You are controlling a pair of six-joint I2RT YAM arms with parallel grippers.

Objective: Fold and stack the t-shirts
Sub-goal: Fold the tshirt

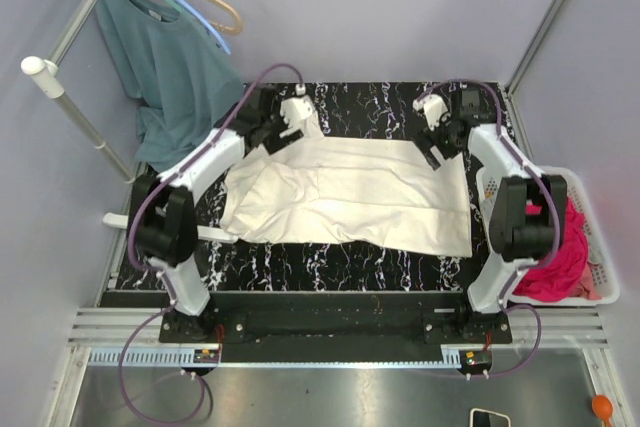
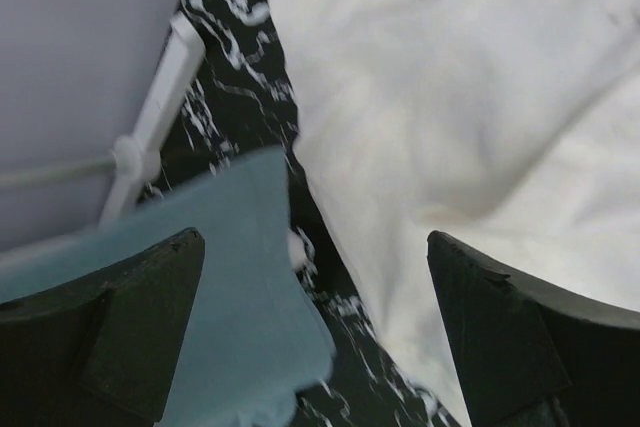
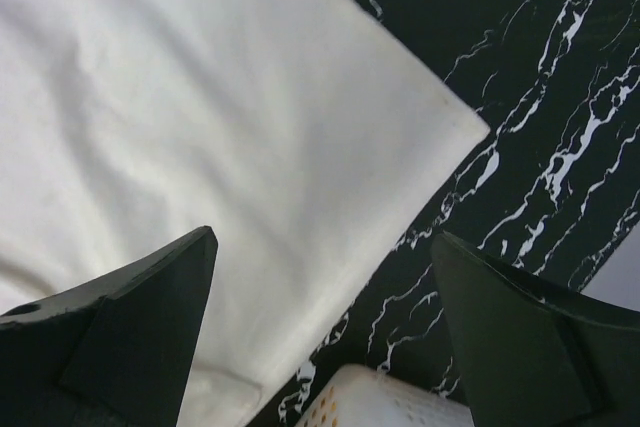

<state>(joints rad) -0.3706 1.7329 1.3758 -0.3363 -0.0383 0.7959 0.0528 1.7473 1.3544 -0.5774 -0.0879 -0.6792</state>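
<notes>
Folding looks hardly begun: the cream t-shirt [image 1: 350,192] lies spread and rumpled across the desk [image 1: 300,262], the pink t-shirt [image 1: 562,252] waits in the basket [image 1: 606,282] at the right, and the left tool [image 1: 287,125] and right tool [image 1: 438,137] hang wide and empty over the cream one's far corners.

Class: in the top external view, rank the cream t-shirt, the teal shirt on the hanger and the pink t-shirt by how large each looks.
1. cream t-shirt, spread flat
2. teal shirt, hanging bunched
3. pink t-shirt, partly hidden, so judged only by what shows
</notes>
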